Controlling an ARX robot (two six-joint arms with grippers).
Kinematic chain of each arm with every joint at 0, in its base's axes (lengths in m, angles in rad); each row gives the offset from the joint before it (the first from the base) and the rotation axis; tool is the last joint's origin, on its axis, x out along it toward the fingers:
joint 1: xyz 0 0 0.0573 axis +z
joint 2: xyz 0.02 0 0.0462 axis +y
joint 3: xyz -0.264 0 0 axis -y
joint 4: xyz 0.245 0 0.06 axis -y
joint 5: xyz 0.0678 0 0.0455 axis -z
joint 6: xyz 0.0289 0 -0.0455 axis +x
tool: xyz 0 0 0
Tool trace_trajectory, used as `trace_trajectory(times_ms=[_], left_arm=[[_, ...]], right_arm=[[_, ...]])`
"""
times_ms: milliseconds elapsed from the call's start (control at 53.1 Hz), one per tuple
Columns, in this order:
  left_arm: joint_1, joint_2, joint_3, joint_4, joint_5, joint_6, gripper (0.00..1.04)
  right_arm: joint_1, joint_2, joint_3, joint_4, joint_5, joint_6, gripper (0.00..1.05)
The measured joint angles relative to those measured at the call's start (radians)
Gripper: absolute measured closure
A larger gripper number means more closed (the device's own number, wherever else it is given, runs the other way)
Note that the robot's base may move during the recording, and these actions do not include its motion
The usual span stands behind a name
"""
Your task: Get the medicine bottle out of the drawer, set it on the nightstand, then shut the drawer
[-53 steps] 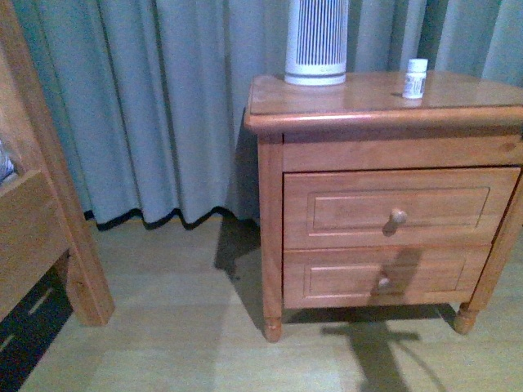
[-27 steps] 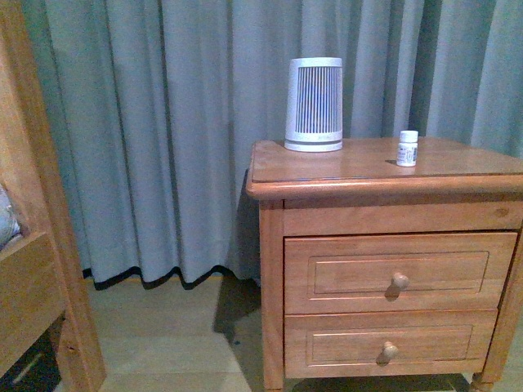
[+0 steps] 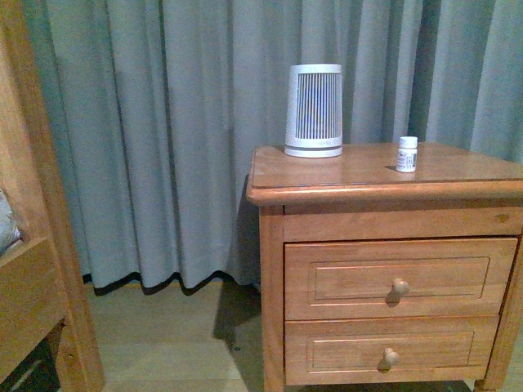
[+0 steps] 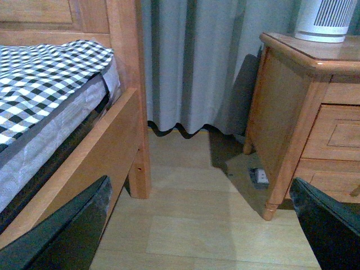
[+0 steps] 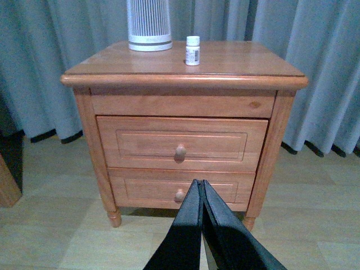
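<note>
Left gripper [image 4: 197, 225]: two broad fingers [image 4: 62, 233], glossy black with a dark greenish sheen, smooth moulded surfaces, rounded edges; no markings, screws or cables visible. Right gripper [image 5: 201, 185]: two slim fingers [image 5: 183, 236], matte to semi-gloss black, flat-sided, tapering to narrow pointed tips; plain surfaces, no labels, fasteners or wiring visible. Arms: not visible in the front view.
</note>
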Motion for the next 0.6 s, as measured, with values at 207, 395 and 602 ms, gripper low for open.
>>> trace_trajectory(times_ms=[207,395,602], left_arm=[[0.0,0.0,0.0,0.0,0.0,0.0,0.07],[0.0,0.0,0.0,0.0,0.0,0.0,0.07],[0.0,0.0,0.0,0.0,0.0,0.0,0.07]], right_arm=[[0.0,-0.071,-0.045,-0.027,0.0,0.0,1.02],[0.0,-0.125,-0.068,-0.058,0.0,0.0,1.02],[0.0,-0.181,-0.103,-0.069,0.0,0.0,1.02]])
